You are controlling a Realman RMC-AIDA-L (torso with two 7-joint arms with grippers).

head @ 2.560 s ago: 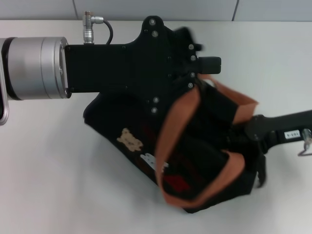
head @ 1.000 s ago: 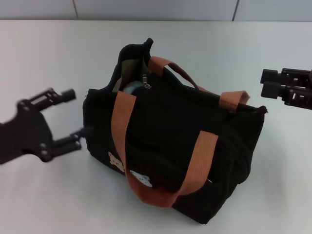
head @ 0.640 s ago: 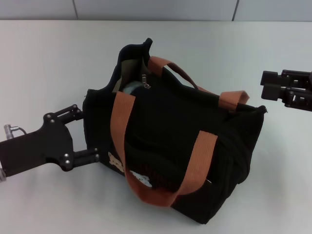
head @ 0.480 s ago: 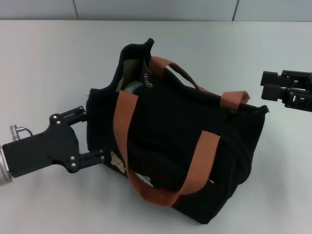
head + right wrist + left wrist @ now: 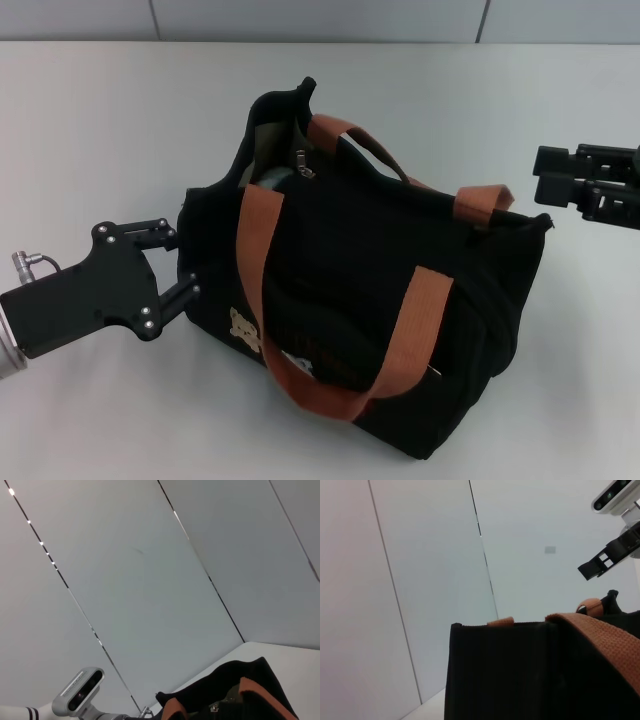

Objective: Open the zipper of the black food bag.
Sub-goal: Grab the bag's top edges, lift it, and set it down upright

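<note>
The black food bag [image 5: 360,290] stands mid-table with two orange-brown handles [image 5: 255,260] draped over its top. Its zipper's small silver pull tab [image 5: 300,160] hangs at the bag's far end, where the mouth gapes over a pale grey-green lining [image 5: 262,180]. My left gripper [image 5: 172,262] is open at the bag's left end, its fingers [image 5: 150,230] close against the fabric and holding nothing. My right gripper [image 5: 542,174] hovers to the right of the bag, apart from it and open. The left wrist view shows the bag's wall [image 5: 520,675]; the right wrist view shows the pull tab [image 5: 214,708].
The white table [image 5: 100,120] surrounds the bag, with a pale panelled wall [image 5: 300,18] behind. The right gripper [image 5: 599,564] and its wrist camera [image 5: 620,494] show in the left wrist view.
My left gripper has come down from above the bag to its left end, and the bag has shifted. The right gripper has moved up and away from the bag.
</note>
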